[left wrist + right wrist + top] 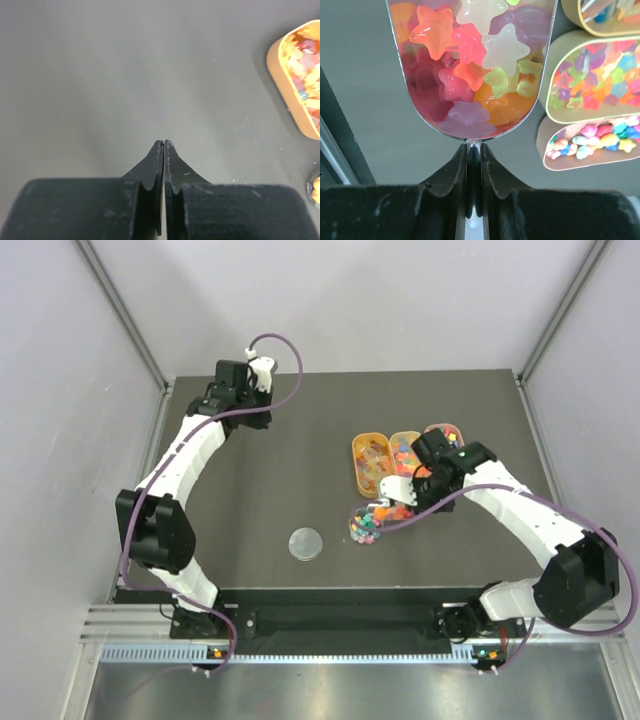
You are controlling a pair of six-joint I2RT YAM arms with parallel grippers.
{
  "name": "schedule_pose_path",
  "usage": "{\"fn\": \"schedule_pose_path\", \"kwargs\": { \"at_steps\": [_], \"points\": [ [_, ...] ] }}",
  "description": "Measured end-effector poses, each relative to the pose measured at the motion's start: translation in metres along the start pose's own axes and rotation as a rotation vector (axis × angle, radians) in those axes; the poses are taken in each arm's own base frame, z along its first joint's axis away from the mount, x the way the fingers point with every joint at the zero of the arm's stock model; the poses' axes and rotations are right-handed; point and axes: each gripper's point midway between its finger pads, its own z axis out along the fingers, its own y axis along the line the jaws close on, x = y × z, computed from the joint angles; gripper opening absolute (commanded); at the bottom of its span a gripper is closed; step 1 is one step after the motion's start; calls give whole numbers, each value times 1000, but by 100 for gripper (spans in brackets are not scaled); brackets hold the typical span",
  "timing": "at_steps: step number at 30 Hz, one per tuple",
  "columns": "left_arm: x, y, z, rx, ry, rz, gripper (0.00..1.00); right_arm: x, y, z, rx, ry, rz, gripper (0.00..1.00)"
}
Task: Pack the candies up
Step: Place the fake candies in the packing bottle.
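Left gripper: jaws pressed together, holding nothing, above bare table at the far left.
Right gripper: clamped on the thin handle of a clear scoop.
Candies: star-shaped and in mixed colours, heaped in the scoop. More fill three trays just beyond it and the dish.
Lid: flat on the table, left of the dish and apart from it.

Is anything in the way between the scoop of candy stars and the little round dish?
Nothing I can see. The right claw pinches the scoop full of candies right beside the little round dish. The dish is open: its lid lies apart on the table, on the side away from the scoop.
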Motion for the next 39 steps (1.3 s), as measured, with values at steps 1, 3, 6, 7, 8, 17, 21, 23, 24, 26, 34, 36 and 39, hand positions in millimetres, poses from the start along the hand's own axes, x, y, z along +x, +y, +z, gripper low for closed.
{"fn": "schedule_pose_path", "kwargs": {
  "at_steps": [1,3,6,7,8,17,21,23,24,26,34,36,39],
  "points": [
    [4,2,1,-2,9,-8,0,-2,1,0,0,5,-20,0],
    [10,7,2,-10,22,-22,0,-5,2,0,2,18,-50,0],
    [15,11,-1,-20,26,-42,0,-4,1,2,3,51,-76,0],
    [16,12,-3,-22,24,-47,0,-3,1,3,0,68,-81,0],
    [16,13,-6,-26,18,-51,0,-1,0,5,-5,87,-85,0],
    [21,13,-18,-25,-3,-81,0,6,-11,14,-30,233,-101,0],
    [31,14,-15,-23,17,-95,0,4,-18,6,-12,264,-107,0],
    [34,16,-14,-26,24,-103,0,3,-20,2,-2,281,-110,0],
    [35,17,-14,-28,25,-105,0,4,-21,0,0,290,-113,0],
    [36,18,-14,-31,25,-110,0,4,-20,-2,2,308,-122,0],
    [31,18,-14,-26,6,-119,0,2,-12,-7,-3,367,-172,0],
    [30,18,-13,-26,3,-124,0,0,-8,-8,-4,379,-183,0],
    [29,17,-13,-23,-1,-131,0,-3,-4,-11,-18,411,-187,0]
  ]
}}
